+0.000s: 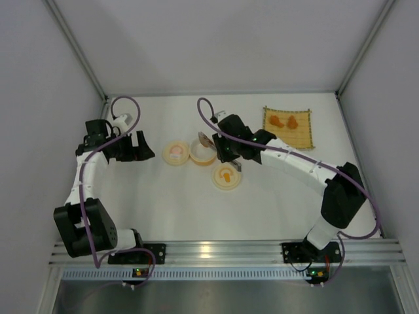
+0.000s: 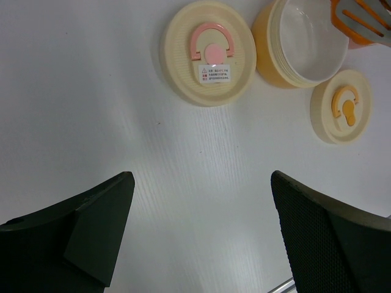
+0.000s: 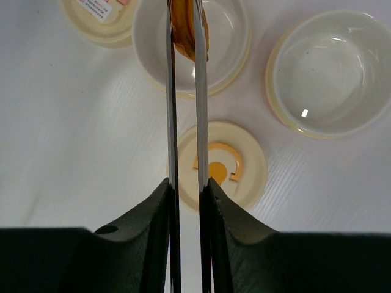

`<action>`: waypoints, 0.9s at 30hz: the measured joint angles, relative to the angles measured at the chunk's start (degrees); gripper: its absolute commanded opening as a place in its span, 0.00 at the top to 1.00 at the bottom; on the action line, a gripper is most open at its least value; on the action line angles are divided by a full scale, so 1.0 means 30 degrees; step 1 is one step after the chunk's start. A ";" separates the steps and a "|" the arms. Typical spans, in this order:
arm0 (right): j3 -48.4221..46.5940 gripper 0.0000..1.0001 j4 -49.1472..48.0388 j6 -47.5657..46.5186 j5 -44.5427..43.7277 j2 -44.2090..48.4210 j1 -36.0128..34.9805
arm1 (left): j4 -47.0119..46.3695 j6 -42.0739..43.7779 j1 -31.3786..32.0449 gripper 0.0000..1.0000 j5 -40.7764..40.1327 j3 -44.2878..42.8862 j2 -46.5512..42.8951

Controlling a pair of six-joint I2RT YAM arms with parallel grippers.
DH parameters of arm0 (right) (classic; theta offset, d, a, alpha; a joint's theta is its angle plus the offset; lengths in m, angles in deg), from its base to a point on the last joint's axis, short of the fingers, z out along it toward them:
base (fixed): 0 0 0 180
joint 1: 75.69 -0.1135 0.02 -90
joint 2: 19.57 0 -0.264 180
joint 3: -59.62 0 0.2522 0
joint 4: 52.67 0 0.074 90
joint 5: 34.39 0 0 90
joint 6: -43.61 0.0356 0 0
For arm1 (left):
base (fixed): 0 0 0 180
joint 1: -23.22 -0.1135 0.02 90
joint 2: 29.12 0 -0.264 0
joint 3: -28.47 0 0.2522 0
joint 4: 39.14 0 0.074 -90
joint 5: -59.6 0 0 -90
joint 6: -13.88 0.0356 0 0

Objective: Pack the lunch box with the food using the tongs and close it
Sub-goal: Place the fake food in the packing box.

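Note:
My right gripper [image 3: 187,183] is shut on the silver tongs [image 3: 173,91], whose two arms run forward close together. Their tips pinch an orange-brown lump of food [image 3: 188,27] above a pale yellow bowl [image 3: 192,46] of the lunch box. A second bowl [image 3: 330,73] stands to its right with nothing in it. The cream top with pink centre [image 2: 208,52] lies flat left of the bowl [image 1: 203,152]. Two more food lumps [image 1: 275,120] [image 1: 292,122] rest on the woven mat [image 1: 288,137]. My left gripper [image 2: 201,177] hangs open over bare table, near the pink-centred top.
A cream lid with an orange centre [image 1: 226,176] lies flat on the table just below the right gripper [image 1: 222,147]. White walls close the table at the back and both sides. The left gripper [image 1: 134,147] sits at the left of the lids.

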 measured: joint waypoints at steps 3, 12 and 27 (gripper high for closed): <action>-0.0634 0.84 -0.0124 -0.0036 -0.0357 -0.0852 -0.0481 | 0.0175 0.0073 -0.0124 0.02 0.0262 0.0000 0.0029; -0.1319 0.78 -0.0204 -0.0219 -0.1399 -0.1909 -0.1406 | 0.0335 0.0233 -0.0124 0.02 0.0459 0.0000 0.0029; -0.1319 0.55 -0.0211 -0.0517 -0.2463 -0.2164 -0.1552 | 0.0379 0.0255 -0.0124 0.02 0.0466 0.0000 0.0029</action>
